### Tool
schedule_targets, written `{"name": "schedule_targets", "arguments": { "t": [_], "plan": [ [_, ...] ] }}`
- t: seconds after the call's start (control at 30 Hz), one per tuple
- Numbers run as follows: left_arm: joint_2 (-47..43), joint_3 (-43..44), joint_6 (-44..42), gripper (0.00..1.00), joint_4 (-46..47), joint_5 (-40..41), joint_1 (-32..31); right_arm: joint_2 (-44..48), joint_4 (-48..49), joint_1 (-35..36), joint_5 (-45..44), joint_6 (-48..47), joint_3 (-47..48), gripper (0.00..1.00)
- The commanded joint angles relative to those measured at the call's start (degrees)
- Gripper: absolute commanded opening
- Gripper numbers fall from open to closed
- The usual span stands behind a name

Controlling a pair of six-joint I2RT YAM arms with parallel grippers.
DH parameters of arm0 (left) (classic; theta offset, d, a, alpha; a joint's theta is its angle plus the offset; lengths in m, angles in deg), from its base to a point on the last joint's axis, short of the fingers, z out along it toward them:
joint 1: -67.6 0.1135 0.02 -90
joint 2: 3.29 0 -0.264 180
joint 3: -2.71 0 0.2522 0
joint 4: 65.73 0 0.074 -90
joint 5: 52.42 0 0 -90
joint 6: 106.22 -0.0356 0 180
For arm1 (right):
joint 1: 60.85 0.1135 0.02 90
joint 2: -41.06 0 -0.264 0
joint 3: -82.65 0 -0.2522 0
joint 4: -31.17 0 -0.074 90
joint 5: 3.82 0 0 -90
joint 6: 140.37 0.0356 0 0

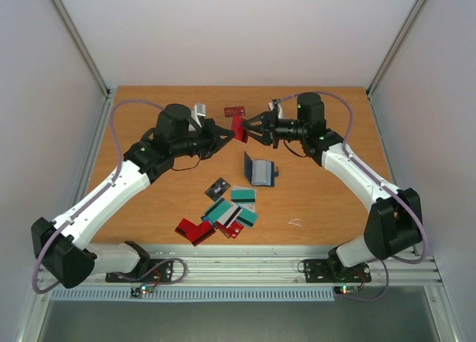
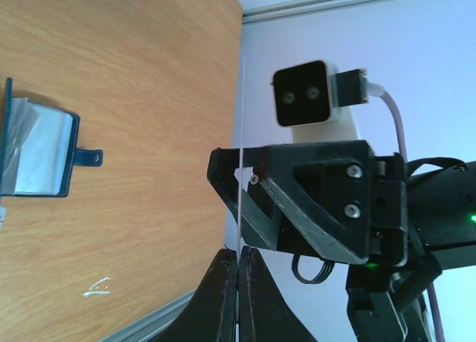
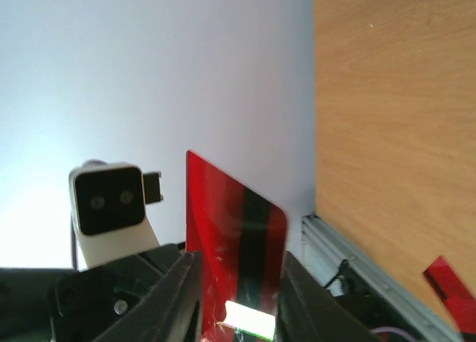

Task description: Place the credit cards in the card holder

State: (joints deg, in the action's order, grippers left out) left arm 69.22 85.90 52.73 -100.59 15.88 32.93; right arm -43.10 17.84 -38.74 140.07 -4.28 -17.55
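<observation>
We see the thin glossy red card (image 1: pixel 239 128) w/ black stripe mid-air over the wood-grain worktop's (image 1: pixel 327 182) far centre, left end effector (image 1: pixel 231 132) pinched tight on it, right end effector (image 1: pixel 253 128) spread, flanking its edges.

Both arms stretched toward the middle of the bench's far edge, tips nearly meeting. The left end effector (image 1: pixel 225 131) had its fingers (image 2: pixel 221 297) pinched flat on a red card (image 1: pixel 239 128). The right end effector (image 1: pixel 254 128) had its fingers (image 3: pixel 178 297) spread beside the card's edges, grip unclear.
</observation>
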Motion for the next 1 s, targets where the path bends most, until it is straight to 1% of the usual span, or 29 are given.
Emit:
{"name": "schedule_targets", "arguments": {
  "t": [0.0,0.13,0.3,0.37,0.43,0.53,0.63,0.7,0.8,0.97],
  "plan": [
    [1.1,1.3,1.7,0.00,5.7,-1.0,-0.1,-1.0,3.6,-0.5,3.0,1.6,3.8,0.22],
    [2.1,1.2,2.4,0.00,7.0,-1.0,-0.1,-1.7,3.7,-1.0,3.9,1.6,5.1,0.16],
    [3.7,1.0,3.7,0.00,9.0,-2.0,-0.1,-2.1,4.9,-2.5,5.5,2.5,5.8,0.03],
    [4.4,0.8,3.5,0.01,9.4,-1.9,0.0,-1.8,4.2,-3.1,6.0,2.1,6.2,0.01],
    [5.3,0.7,3.4,0.08,9.6,-1.9,-0.1,-1.3,0.6,-3.6,6.4,-0.2,6.9,0.01],
    [7.1,1.3,1.9,0.23,8.7,-2.0,-0.1,-0.1,-10.9,-5.1,5.8,-7.0,8.8,0.01],
    [8.8,2.7,-1.0,0.36,4.8,-1.7,-0.1,1.9,-23.9,-7.5,3.7,-17.0,10.2,0.01],
    [10.1,4.3,-4.1,0.39,1.0,-1.7,-0.1,3.2,-31.2,-9.1,1.7,-23.5,9.8,0.01],
    [13.0,7.5,-11.4,0.40,-6.4,-1.1,-0.7,4.4,-40.5,-10.4,-4.3,-32.5,7.6,0.01],
    [21.5,13.3,-20.7,0.39,-14.7,-2.9,-1.0,3.0,-46.2,-11.6,-10.2,-39.4,4.3,0.01]
  ]
}}
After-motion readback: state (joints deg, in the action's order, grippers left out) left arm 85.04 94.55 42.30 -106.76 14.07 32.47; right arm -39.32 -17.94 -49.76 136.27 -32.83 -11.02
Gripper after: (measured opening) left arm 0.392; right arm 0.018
